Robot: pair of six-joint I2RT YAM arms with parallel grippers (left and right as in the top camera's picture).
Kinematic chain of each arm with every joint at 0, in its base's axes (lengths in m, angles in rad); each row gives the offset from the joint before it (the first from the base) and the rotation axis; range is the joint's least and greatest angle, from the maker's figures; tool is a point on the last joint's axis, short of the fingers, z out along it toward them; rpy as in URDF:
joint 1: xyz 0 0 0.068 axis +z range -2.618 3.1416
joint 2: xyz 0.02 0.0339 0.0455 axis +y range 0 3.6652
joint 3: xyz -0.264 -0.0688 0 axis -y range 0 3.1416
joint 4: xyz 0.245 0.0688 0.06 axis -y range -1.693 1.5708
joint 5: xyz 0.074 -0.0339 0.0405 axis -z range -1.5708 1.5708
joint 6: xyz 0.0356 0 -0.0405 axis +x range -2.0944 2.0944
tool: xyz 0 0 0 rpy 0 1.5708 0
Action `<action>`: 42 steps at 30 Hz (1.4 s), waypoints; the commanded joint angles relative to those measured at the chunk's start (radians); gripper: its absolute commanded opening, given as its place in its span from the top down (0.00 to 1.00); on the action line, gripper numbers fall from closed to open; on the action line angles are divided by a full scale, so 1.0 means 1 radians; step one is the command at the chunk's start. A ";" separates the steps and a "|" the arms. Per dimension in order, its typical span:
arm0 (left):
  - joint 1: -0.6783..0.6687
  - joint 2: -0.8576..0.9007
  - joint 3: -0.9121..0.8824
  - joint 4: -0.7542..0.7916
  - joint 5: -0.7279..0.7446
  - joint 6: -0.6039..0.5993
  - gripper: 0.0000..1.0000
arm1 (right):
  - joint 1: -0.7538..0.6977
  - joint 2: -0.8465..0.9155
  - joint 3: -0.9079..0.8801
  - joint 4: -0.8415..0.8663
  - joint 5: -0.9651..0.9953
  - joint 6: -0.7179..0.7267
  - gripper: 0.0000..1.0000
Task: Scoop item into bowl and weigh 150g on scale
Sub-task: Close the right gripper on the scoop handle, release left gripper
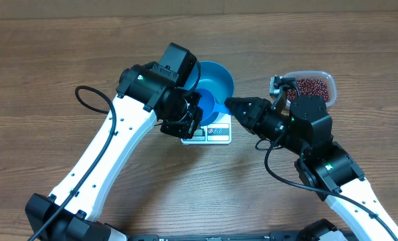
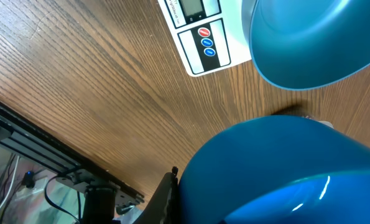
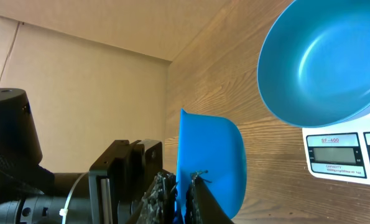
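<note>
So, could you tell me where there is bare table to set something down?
The table is barest at its far-left corner, beyond the left arm. Another patch lies in front of the scale, between the two arms. It is crowded around the bowl, where the left gripper, the scoop and the right gripper meet, and by the bean tub.

Bowl (image 3: 321,62) sits on scale (image 3: 337,152), scoop (image 3: 212,155) in left gripper.

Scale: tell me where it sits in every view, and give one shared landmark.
Overhead: scale at centre, its front edge showing below the bowl.
Left wrist: scale at top edge, right of centre, buttons visible.
Right wrist: scale at lower right edge, display visible.
Shared landmark: the bowl on the scale, in all three.
</note>
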State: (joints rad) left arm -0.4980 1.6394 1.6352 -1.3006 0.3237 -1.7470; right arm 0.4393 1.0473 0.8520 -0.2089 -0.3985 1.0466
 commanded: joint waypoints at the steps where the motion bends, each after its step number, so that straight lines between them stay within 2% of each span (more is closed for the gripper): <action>1: -0.008 0.008 0.010 0.000 0.018 -0.003 0.96 | 0.004 -0.002 0.019 0.005 0.021 0.001 0.84; 11: -0.008 0.008 0.010 0.000 0.036 -0.053 0.96 | 0.004 -0.002 0.019 0.005 0.032 0.001 0.82; 20: -0.008 0.008 0.010 0.001 0.036 -0.057 0.96 | 0.004 -0.002 0.019 0.005 0.032 0.001 0.96; 33: -0.008 0.008 0.010 0.000 0.036 -0.056 0.96 | 0.004 -0.002 0.019 0.005 0.032 0.001 0.96; 34: -0.008 0.008 0.010 0.000 0.035 -0.056 0.91 | 0.004 -0.002 0.019 0.005 0.032 0.001 0.96; 36: -0.007 0.008 0.010 0.001 0.032 -0.046 0.56 | 0.004 -0.002 0.019 0.003 0.037 0.000 0.96; 37: -0.007 0.008 0.010 0.001 0.031 -0.044 0.28 | 0.004 -0.002 0.019 -0.003 0.047 0.001 0.96; 39: -0.007 0.008 0.010 0.010 0.015 -0.026 0.03 | 0.004 -0.002 0.019 -0.008 0.050 0.000 0.96; 42: -0.006 0.007 0.010 0.044 0.011 0.011 0.00 | 0.004 -0.002 0.019 -0.006 0.051 0.000 0.96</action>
State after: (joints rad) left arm -0.4980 1.6394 1.6352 -1.2774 0.3443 -1.7748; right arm 0.4393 1.0477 0.8520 -0.2226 -0.3618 1.0500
